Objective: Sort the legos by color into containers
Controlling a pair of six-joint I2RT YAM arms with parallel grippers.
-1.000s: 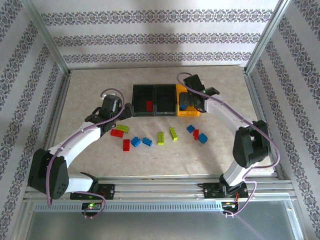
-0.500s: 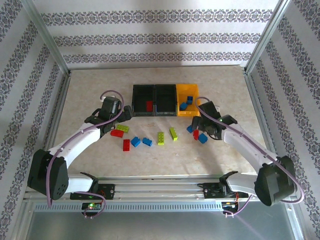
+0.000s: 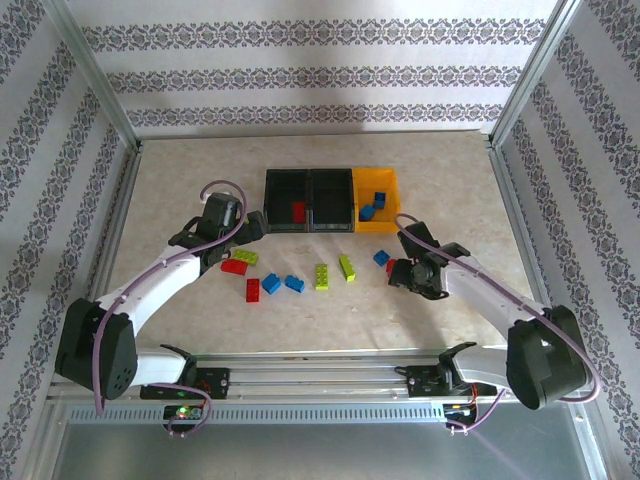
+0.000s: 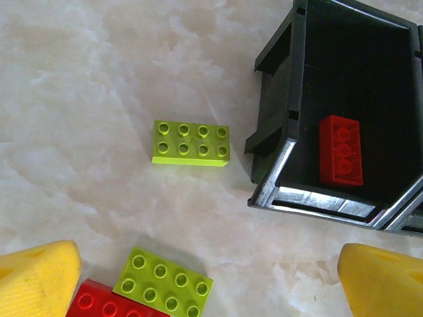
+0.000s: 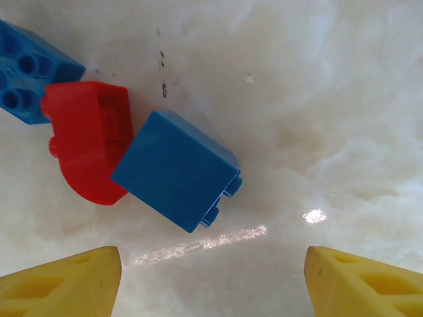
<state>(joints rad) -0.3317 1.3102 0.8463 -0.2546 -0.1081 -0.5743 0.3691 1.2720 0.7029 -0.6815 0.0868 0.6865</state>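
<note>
We are hovering our right gripper [image 5: 211, 277], fingers spread wide and holding nothing, over a blue brick [image 5: 175, 168] touching a red brick [image 5: 89, 148], nearer than the yellow bin [image 3: 377, 178]. Our left gripper [image 4: 215, 264], likewise open and empty, is hanging near a lime brick [image 4: 191, 142] just left of the black bin [image 4: 291, 79].

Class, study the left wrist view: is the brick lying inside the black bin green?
No, the brick lying inside the black bin is red.

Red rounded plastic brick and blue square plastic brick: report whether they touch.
Touching: right wrist view shows the blue square brick pressed against the red rounded brick.
</note>
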